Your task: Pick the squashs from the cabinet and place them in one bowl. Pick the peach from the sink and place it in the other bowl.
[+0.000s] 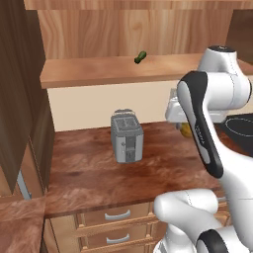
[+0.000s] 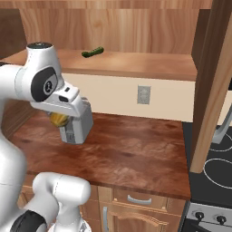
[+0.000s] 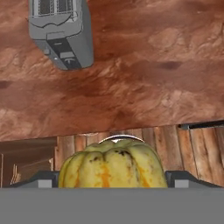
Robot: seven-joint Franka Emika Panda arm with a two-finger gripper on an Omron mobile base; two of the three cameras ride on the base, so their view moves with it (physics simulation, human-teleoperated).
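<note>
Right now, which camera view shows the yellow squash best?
The hand view: the yellow squash sits large between the jaws, ribs and orange streaks clear. Both base views show just a small yellow patch under the hand, mostly hidden by the arm.

1. Yellow squash (image 3: 113,165): lower part cut off by the hand view's bottom; in the base views mostly hidden behind the arm.
2. Toaster (image 3: 61,33): top cropped by the frame edge.
3. Green squash (image 1: 140,57): too small to show detail.
</note>
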